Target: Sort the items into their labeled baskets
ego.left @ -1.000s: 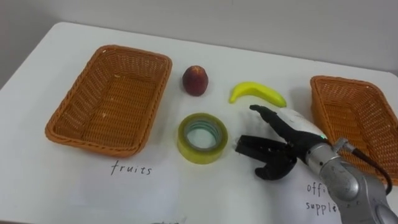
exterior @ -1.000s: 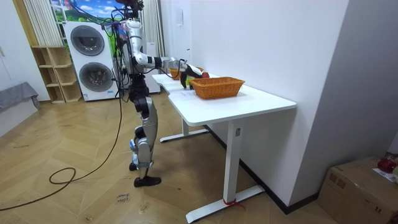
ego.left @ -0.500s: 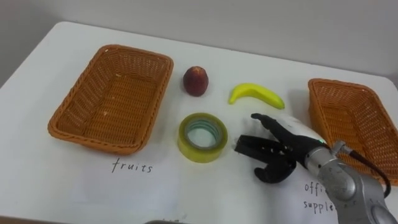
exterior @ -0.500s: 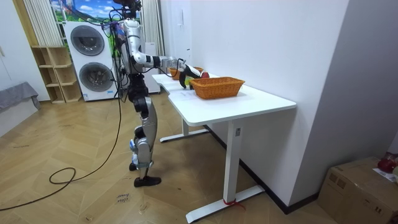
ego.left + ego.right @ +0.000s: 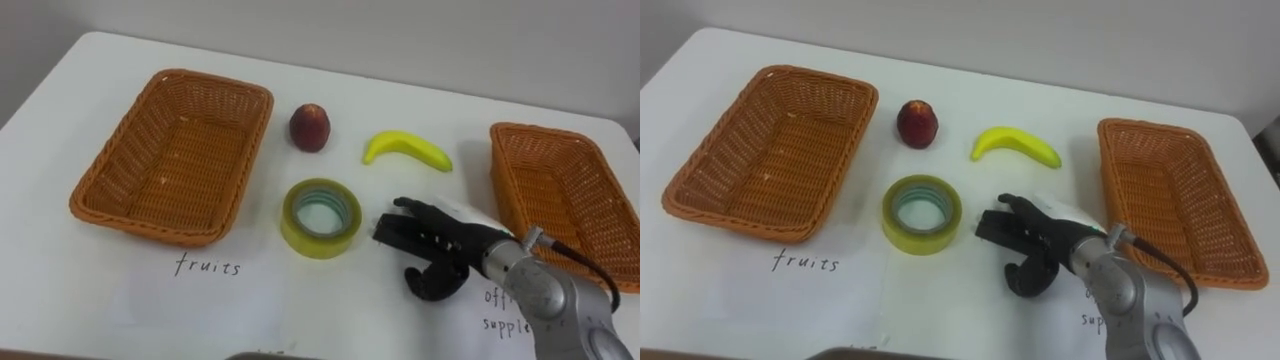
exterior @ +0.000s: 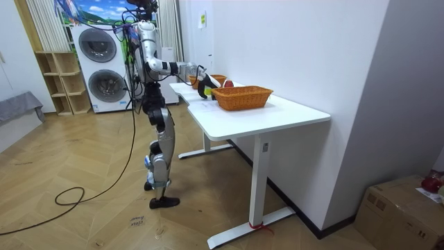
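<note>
The right hand [image 5: 447, 248] lies low over the white table [image 5: 330, 90], its dark fingers [image 5: 400, 232] spread apart and stretched out, the thumb bent below them, with a black, block-shaped object between them; just beyond the fingertips, close but not touching, sits the roll of yellow tape [image 5: 318, 238], lying flat with its hole upward; farther out past the fingertips and beyond the tape stands a wicker basket [image 5: 170, 160], with a handwritten label [image 5: 208, 267] on the table on its near side; ahead of the hand, away from the robot, lies the banana [image 5: 405, 149], its curve open toward the hand; out past the tape on the far side, well apart from the fingers, sits a round red fruit [image 5: 310, 127]; behind the hand, on the wrist's side, stands the second wicker basket [image 5: 560, 190], and under the forearm there is another handwritten label, partly covered; in the room view the robot stands upright at the table's long edge, its right arm reaching out over the tabletop, with two washing machines [image 6: 100, 66] behind it.
</note>
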### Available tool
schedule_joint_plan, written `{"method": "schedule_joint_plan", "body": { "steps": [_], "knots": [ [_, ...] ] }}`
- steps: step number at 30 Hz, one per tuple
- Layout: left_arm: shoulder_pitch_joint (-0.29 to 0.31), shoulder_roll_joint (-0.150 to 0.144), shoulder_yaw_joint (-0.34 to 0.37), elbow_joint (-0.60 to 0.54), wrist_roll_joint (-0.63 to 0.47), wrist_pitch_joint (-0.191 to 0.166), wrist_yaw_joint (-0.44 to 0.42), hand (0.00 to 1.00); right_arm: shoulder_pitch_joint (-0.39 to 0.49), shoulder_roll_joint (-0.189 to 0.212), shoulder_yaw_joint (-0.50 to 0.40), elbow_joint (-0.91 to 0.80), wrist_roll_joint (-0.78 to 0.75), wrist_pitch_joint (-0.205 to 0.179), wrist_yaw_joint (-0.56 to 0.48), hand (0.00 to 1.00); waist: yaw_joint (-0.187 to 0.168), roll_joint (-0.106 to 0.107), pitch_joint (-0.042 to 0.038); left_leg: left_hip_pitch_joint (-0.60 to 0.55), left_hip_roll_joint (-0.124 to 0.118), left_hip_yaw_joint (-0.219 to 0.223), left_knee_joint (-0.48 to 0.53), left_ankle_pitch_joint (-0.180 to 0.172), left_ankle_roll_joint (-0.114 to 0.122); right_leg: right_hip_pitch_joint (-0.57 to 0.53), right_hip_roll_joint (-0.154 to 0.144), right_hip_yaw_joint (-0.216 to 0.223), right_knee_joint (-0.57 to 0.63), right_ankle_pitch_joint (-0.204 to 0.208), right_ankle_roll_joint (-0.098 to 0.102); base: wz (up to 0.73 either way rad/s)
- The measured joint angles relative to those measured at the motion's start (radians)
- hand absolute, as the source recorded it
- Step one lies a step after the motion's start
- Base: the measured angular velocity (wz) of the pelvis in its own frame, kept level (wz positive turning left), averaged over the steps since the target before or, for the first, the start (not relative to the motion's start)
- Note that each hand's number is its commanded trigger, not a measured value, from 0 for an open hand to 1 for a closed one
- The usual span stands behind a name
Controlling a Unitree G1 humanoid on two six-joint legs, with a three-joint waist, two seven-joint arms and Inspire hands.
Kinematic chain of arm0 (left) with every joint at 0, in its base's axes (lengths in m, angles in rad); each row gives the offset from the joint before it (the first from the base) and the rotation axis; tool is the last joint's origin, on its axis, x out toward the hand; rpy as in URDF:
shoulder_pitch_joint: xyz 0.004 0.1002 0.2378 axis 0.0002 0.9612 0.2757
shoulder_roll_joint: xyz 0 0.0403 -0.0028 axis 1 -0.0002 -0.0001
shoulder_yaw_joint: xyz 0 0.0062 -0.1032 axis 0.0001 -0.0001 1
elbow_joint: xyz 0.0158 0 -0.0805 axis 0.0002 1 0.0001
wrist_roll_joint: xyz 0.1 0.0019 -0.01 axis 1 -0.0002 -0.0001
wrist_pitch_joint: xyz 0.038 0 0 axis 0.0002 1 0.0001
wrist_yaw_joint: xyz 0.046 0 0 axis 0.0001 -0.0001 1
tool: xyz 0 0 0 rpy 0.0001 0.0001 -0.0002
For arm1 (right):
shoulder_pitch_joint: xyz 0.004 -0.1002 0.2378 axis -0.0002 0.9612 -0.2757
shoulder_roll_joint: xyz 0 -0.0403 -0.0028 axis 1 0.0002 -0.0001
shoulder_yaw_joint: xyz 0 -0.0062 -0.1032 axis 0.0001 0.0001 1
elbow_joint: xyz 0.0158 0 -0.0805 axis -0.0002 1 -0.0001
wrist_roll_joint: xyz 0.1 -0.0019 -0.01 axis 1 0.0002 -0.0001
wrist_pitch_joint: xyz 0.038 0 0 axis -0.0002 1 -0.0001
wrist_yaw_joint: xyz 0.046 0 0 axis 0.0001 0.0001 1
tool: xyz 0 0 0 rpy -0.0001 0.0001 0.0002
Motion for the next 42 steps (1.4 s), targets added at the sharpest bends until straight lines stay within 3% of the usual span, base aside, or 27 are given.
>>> {"method": "schedule_joint_plan", "body": {
  "steps": [13,14,15,16,17,18,24,30,42],
  "knots": [
    [0.001,-0.009,0.0,-0.009,0.002,0.002,0.032,0.0,-0.005,0.024,0.0,-0.002,-0.041,0.018,0.032,0.0,0.001,0.001,-0.0005,0.001,0.0,0.002,0.002,0.0,0.0,0.0,0.0,0.002,0.001,0.001,0.0,0.0],
    [0.001,-0.009,0.0,-0.009,0.002,0.002,0.033,0.0,-0.005,0.024,0.0,-0.002,-0.042,0.018,0.032,0.07,0.001,0.001,-0.0005,0.001,0.0,0.002,0.002,0.0,0.0,0.0,0.0,0.002,0.001,0.001,0.0,0.0],
    [0.001,-0.01,0.0,-0.009,0.003,0.002,0.033,0.0,-0.005,0.024,0.0,-0.002,-0.042,0.018,0.032,0.23,0.0,0.001,-0.0006,0.001,0.0,0.002,0.002,0.0,0.0,0.0,0.0,0.002,0.001,0.001,0.0,0.0],
    [0.001,-0.01,0.0,-0.009,0.005,0.002,0.035,0.0,-0.005,0.024,0.0,-0.003,-0.042,0.018,0.033,0.69,0.0,0.001,-0.0006,0.001,0.0,0.002,0.002,0.0,0.0,0.0,0.0,0.002,0.001,0.001,0.0,0.0],
    [0.001,-0.01,0.0,-0.009,0.005,0.002,0.036,0.0,-0.005,0.025,0.0,-0.002,-0.042,0.018,0.033,0.96,0.0,0.001,-0.0006,0.001,0.0,0.002,0.002,0.0,0.0,0.0,0.0,0.002,0.001,0.001,0.0,0.0],
    [0.001,-0.01,0.0,-0.009,0.005,0.002,0.036,0.0,-0.006,0.025,0.0,-0.002,-0.042,0.018,0.032,1.0,0.0,0.001,-0.0006,0.001,0.0,0.002,0.002,0.0,0.0,0.0,-0.001,0.002,0.001,0.001,0.0,0.0],
    [0.001,-0.012,-0.001,-0.009,0.005,0.002,0.039,0.0,-0.045,0.041,-0.003,0.008,-0.096,0.019,-0.015,1.0,0.002,0.002,-0.0023,0.001,0.0,0.003,0.002,0.0,0.0,-0.001,-0.001,0.003,0.001,0.001,0.0,0.0],
    [0.002,-0.019,-0.001,-0.009,0.005,0.002,0.037,0.0,-0.056,0.041,0.009,0.012,-0.167,0.031,-0.054,1.0,0.028,0.005,-0.0056,-0.002,-0.001,0.0,0.003,0.001,0.0,-0.006,-0.001,0.004,-0.002,0.001,0.0,0.01],
    [-0.001,-0.021,-0.001,-0.01,0.008,0.002,0.036,0.0,-0.055,0.045,0.018,0.007,-0.161,0.038,-0.058,1.0,0.024,0.007,-0.007,0.0,0.001,-0.01,0.002,0.001,0.0,-0.003,-0.001,0.006,-0.004,0.001,0.0,0.0]
  ]
}}
